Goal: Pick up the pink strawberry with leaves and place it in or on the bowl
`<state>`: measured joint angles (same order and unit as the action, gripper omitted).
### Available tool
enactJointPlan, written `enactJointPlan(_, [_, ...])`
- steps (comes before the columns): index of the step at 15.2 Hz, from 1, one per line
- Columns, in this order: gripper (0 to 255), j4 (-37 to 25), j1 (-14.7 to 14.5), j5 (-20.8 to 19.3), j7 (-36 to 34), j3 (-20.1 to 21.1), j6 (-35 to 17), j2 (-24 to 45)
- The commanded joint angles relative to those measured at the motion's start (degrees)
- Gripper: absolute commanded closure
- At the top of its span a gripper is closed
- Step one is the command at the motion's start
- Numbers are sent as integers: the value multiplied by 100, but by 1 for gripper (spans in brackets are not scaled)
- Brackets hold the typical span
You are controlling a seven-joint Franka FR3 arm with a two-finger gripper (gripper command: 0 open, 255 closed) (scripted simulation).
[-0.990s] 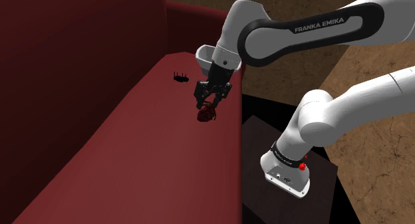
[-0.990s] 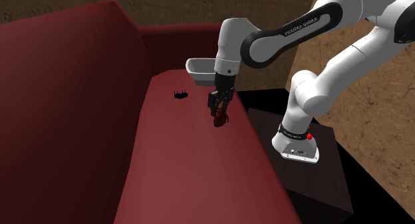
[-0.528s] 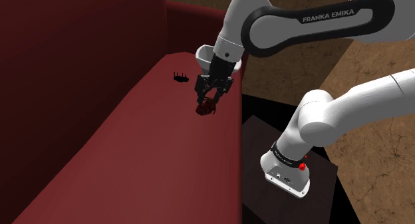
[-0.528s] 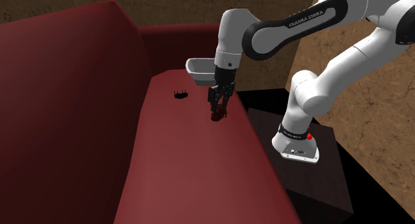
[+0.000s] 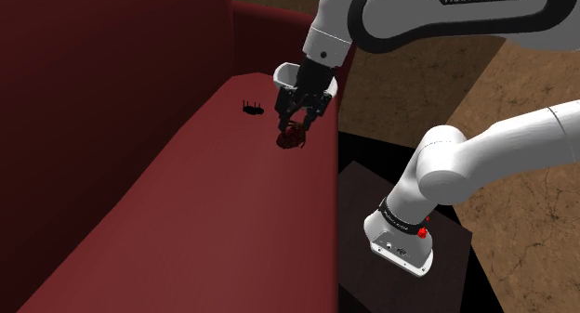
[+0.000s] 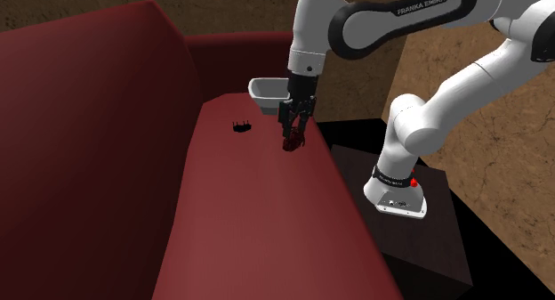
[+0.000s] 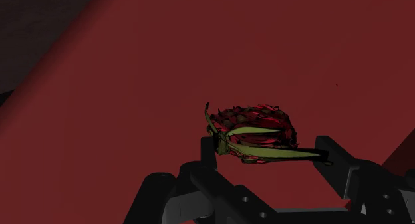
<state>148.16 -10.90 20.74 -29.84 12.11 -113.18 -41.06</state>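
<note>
Jaws closed down to the fruit's width, fingers [image 7: 339,164] clamping the strawberry [image 7: 256,126] from both sides. Fruit is dark red, yellow-green leaves lying across the side facing the wrist camera. Gripper [image 5: 293,125] points down over the dark red sofa seat [image 5: 214,200], strawberry [image 5: 292,138] hanging at its tips. Looks clear of the cushion, but red on red makes the gap hard to judge. In the second exterior view the gripper [image 6: 292,133] and strawberry [image 6: 291,145] sit near the seat's front edge. White bowl [image 5: 283,74] is just beyond the gripper at the far end of the seat, partly behind the arm. Small black object [image 5: 251,108] lies on the seat near the bowl [image 6: 265,89], apart from the fruit.
</note>
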Motion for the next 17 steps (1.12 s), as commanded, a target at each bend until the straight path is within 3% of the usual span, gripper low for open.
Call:
enactJointPlan(1, [255,-159,17,-39,-29,-27,161,-1])
enactJointPlan(17, [255,-1401,86,-250,-275,-189,1337,45])
